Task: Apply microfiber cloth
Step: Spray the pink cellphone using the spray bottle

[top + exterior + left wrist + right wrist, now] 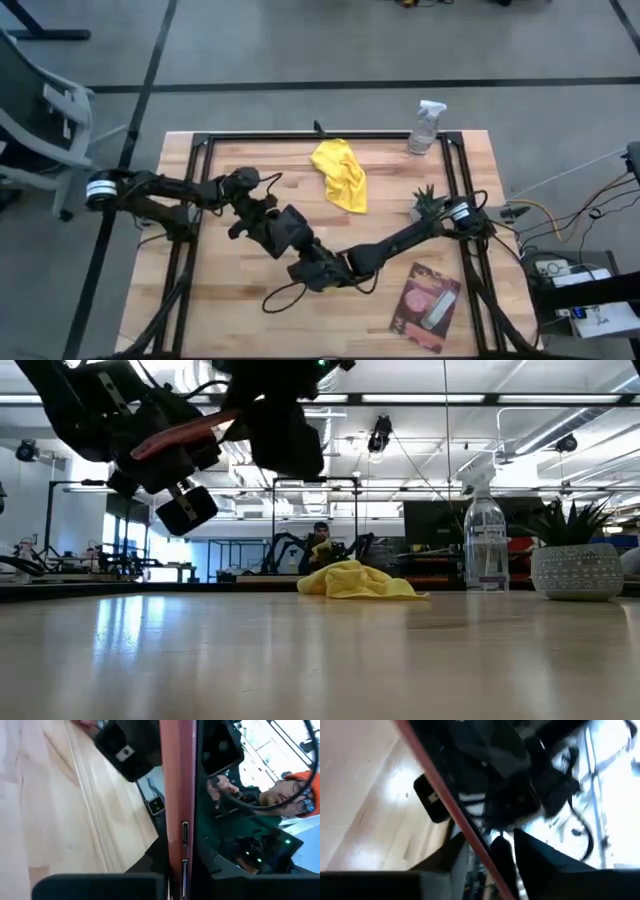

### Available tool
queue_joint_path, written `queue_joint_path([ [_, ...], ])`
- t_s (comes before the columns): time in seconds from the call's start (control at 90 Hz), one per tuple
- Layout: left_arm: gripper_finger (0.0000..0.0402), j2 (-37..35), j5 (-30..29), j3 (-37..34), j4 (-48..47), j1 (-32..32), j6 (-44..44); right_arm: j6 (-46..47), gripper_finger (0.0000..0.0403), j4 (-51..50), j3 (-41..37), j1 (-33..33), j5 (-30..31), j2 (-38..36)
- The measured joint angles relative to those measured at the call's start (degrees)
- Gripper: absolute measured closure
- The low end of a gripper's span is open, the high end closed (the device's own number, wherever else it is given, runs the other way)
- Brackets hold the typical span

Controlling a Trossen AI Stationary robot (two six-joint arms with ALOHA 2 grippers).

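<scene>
- The cloth (340, 175) lies crumpled at the tabletop's (230, 310) 12 o'clock edge, untouched and well apart from both my arms.
- My left jaws hold a red-edged slab (177, 795) aloft mid-table. I cannot tell whether my right jaws, just beside them, grip it too.
- The cloth's long axis runs from 11 to 5 o'clock, bunched end at 11.
- I'd best free one arm, then pinch a raised fold near the bunched end.
</scene>
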Motion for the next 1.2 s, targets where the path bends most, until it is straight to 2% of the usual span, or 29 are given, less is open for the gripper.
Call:
queue_joint_path([
  [0.078,0.0383,-0.4,-0.5,-0.3,-1.1,0.3,0.3,11.7,0.0235,-9.4,0.0,0.0,-0.5,-2.6],
  [0.189,0.0384,-0.6,-4.0,-0.5,-1.7,0.7,0.5,31.0,0.0229,-25.6,0.0,-0.3,-6.3,-6.4],
  [0.356,0.0383,-0.9,-14.0,-0.7,-0.3,0.6,5.5,54.5,0.0241,-45.9,-1.3,-1.9,-12.9,-10.3],
  [0.478,0.0383,-0.6,-24.1,-0.8,-1.0,-0.3,10.2,64.4,0.0254,-50.3,-6.0,-2.3,-14.1,-12.2],
  [0.6,0.0383,-0.6,-31.3,-0.9,1.6,-1.6,12.0,71.1,0.0269,-48.1,-13.7,-2.5,-15.8,-14.6],
  [0.722,0.0383,0.7,-39.0,-1.7,4.3,-2.7,12.5,75.3,0.0283,-38.3,-22.9,-2.6,-17.5,-16.2],
  [0.856,0.0383,3.0,-45.5,-3.4,11.6,-3.6,12.0,75.9,0.0296,-15.6,-33.3,-3.1,-23.2,-16.8],
  [0.967,0.0382,6.5,-46.4,-5.8,19.6,-3.9,9.1,75.2,0.0304,9.2,-41.7,-3.7,-32.2,-16.1],
  [1.022,0.0382,8.8,-46.6,-6.7,25.7,-4.2,7.5,74.7,0.0308,20.6,-45.2,-4.0,-34.5,-15.5],
  [1.111,0.0382,13.4,-47.9,-8.0,35.6,-4.9,5.7,72.6,0.0311,32.6,-48.8,-4.4,-34.5,-14.8],
  [1.2,0.0382,18.4,-50.5,-8.4,43.6,-5.9,5.4,70.8,0.031,38.2,-50.3,-6.2,-34.4,-14.8],
])
